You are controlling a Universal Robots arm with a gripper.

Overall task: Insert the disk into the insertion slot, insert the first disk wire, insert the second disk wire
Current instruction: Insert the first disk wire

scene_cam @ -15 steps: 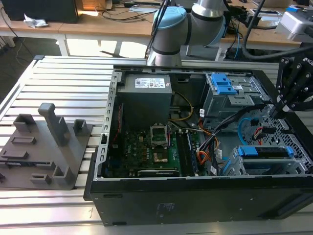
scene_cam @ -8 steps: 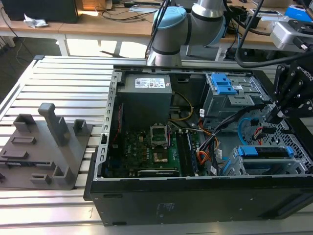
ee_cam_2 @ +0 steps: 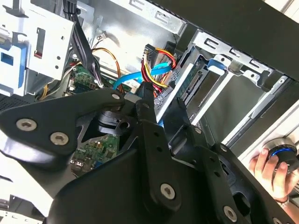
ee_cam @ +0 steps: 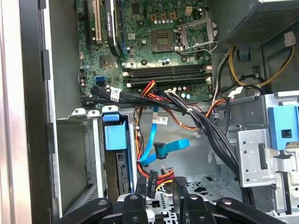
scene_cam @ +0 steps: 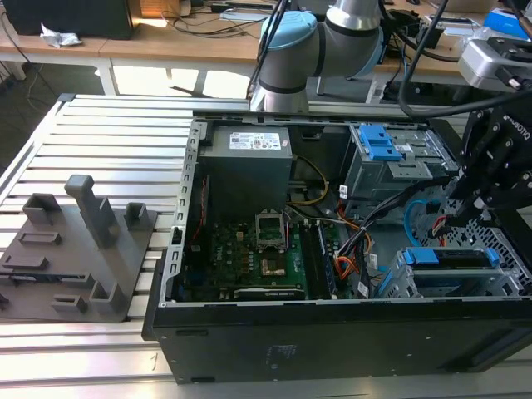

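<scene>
The disk (ee_cam: 115, 136), framed by its blue carrier, sits inside the insertion slot (ee_cam: 93, 158), a grey metal cage at the case's front corner; in the exterior view the disk (scene_cam: 449, 258) lies in that cage (scene_cam: 416, 287) at the lower right. My gripper (ee_cam: 160, 184) hovers just beside the disk's connector end, fingers open. A dark plug on red, yellow and black wires (ee_cam: 153, 179) sits between the fingers, close to one of them. In the second wrist view my gripper (ee_cam_2: 162, 105) points at the same plug (ee_cam_2: 150, 70). The light-blue cable (ee_cam: 150, 140) loops loose nearby, its plug (ee_cam: 161, 150) free.
A thick black cable bundle (ee_cam: 205, 126) crosses above the disk area. The motherboard (ee_cam: 159, 42) lies beyond. A larger grey cage with blue clips (scene_cam: 382, 145) stands next to the slot. A grey fixture (scene_cam: 83, 249) rests on the slatted table. A person's hand (ee_cam_2: 268, 170) is on a knob outside the case.
</scene>
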